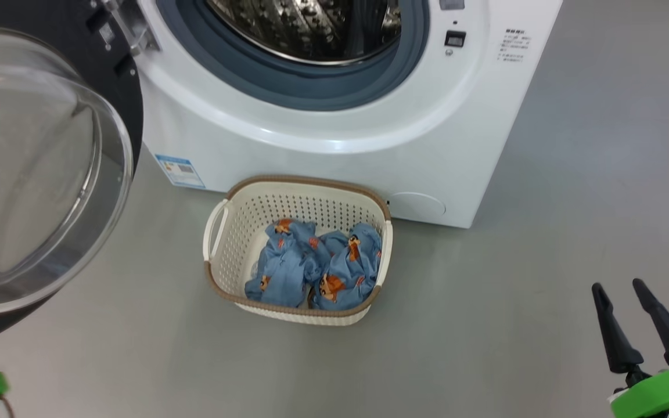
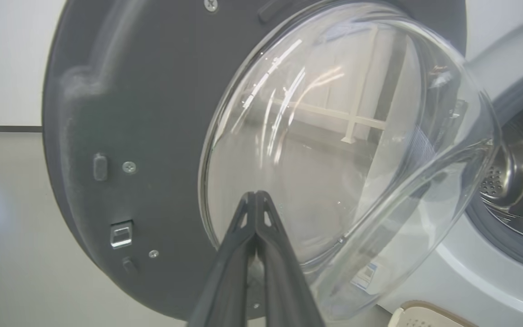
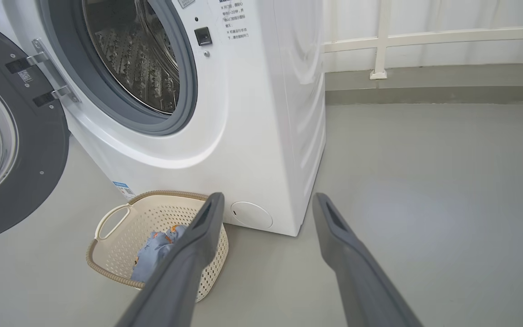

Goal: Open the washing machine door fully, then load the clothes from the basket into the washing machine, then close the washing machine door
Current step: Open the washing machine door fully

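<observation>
One washing machine (image 1: 323,157), one washing machine door (image 1: 32,174) swung open at its 9 o'clock, one basket (image 1: 227,255) on the floor (image 1: 485,325) at the machine's 6 o'clock, just beside its front; the clothes (image 1: 317,264) lie inside the basket in two bunches, exact count unclear. Left gripper (image 2: 254,196): fingers pressed together, holding nothing, tips at the door's glass porthole (image 2: 325,136), contact cannot be told. Right gripper (image 1: 618,285): fingers spread wide, empty, over bare floor at the basket's 4 o'clock, well apart from it.
</observation>
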Tool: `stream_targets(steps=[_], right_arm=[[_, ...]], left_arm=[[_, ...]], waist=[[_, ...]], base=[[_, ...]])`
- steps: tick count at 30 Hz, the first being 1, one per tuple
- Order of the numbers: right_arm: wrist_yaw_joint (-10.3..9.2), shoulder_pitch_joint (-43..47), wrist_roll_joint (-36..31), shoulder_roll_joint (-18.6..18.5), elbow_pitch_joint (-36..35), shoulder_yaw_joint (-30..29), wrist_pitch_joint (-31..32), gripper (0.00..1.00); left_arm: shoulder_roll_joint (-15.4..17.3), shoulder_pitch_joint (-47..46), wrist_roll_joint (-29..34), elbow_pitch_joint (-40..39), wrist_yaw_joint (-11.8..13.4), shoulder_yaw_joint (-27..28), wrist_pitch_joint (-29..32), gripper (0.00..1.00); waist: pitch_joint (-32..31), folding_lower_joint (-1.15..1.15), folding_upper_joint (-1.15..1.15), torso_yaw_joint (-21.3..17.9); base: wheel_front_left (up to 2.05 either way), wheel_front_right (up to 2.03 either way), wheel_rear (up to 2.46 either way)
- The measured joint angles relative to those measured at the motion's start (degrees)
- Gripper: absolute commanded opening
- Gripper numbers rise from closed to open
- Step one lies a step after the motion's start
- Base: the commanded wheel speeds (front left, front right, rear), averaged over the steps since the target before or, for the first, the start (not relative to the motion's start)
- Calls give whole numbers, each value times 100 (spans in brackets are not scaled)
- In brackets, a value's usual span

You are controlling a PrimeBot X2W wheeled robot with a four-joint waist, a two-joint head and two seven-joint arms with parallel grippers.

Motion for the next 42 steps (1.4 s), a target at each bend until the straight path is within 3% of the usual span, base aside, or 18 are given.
stream_targets(steps=[5, 6, 7, 9, 10, 11, 12, 14, 22, 42], right_arm=[[0, 75, 0, 10, 25, 101, 0, 100], [0, 76, 0, 10, 25, 107, 0, 100], [0, 77, 0, 12, 24, 110, 0, 100], [0, 81, 0, 13, 23, 110, 0, 100], [0, 86, 0, 13, 21, 110, 0, 100], [0, 95, -1, 15, 22, 108, 0, 100], [0, 109, -1, 18, 22, 110, 0, 100], [0, 162, -1, 23, 23, 111, 0, 100], [0, 185, -1, 36, 23, 107, 0, 100], [0, 186, -8, 146, 14, 1, 0, 100]], left_arm=[[-45, 562, -271, -372, 0, -700, 0, 0], [-45, 658, -314, -419, 0, -850, 1, 6], [-47, 748, -375, -464, 0, -1001, 1, 22], [-64, 875, -428, -485, 0, -1291, 1, 41], [-77, 928, -443, -499, 0, -1381, 1, 47], [-82, 962, -483, -501, 0, -1481, 1, 47], [-80, 984, -503, -510, 0, -1624, 1, 75], [-91, 1042, -504, -550, 0, -1816, 1, 100], [-74, 1177, -501, -575, 0, -2506, 2, 100], [23, 1176, -756, -695, 0, -3125, 3, 100]], waist=[[-171, 0, 0, -73], [-193, 0, 0, -103], [-211, 0, 0, -136], [-245, 0, 0, -207], [-259, 0, 0, -242], [-273, 0, 0, -280], [-286, 0, 0, -318], [-308, 0, 0, -403], [-357, 0, 0, -799], [-383, 0, 0, -1520]], base=[[0, 0, 0], [0, 0, 0], [0, 0, 0], [0, 0, 0], [0, 0, 0], [0, 0, 0], [0, 0, 0], [0, 0, 0], [0, 0, 0], [0, 0, 0]])
